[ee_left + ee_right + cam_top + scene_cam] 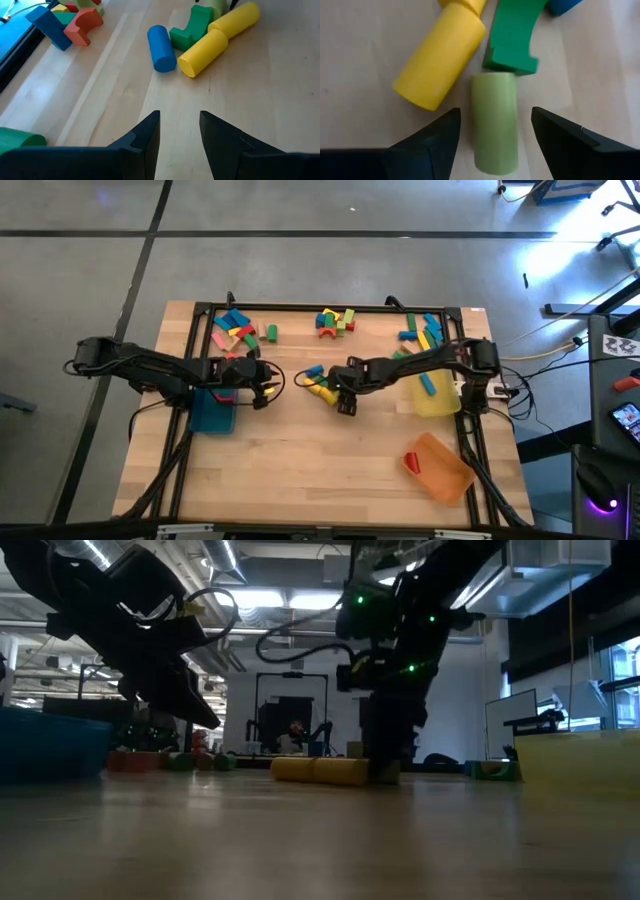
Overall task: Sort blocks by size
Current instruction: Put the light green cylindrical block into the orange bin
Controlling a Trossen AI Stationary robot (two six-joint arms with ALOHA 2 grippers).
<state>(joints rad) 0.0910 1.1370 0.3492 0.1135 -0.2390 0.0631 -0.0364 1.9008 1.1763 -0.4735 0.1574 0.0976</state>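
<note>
Pale green cylinder [494,120] nearest the right wrist lens, lying flat on the counter [320,470] between the two dark fingers of the right pincer [495,132]. Fingers spread wide, one on each side of the round flanks, neither seen touching; nothing gripped yet. Painted wood by the look: judged light, rigid, not fragile. Curved, glossy sides likely to roll or squirt out under an off-centre squeeze. Best hold judged across the middle of its length, pads square to the axis, closing slowly.

Just beyond its far end: green arch block [512,37], touching or nearly so. Alongside: yellow cylinder [440,60], just beside, angled away. Risk of nudging either on closing or lifting. Blue cylinder [162,48] past the arch, with a second yellow cylinder [235,19] end to end with the first.

Left pincer [180,132] hanging above bare counter, short of this cluster, fingers parted with an empty gap. Red arch [84,25] and blue bar [48,27] off to one side of its view.

Farther out, in the high view: loose blocks [335,321] scattered along the far edge of the counter; teal tray [210,415] under the left arm; yellow tray [436,398] by the right arm with a blue block inside; orange tray [442,468] at the near right corner. Sorting judged barely begun.
</note>
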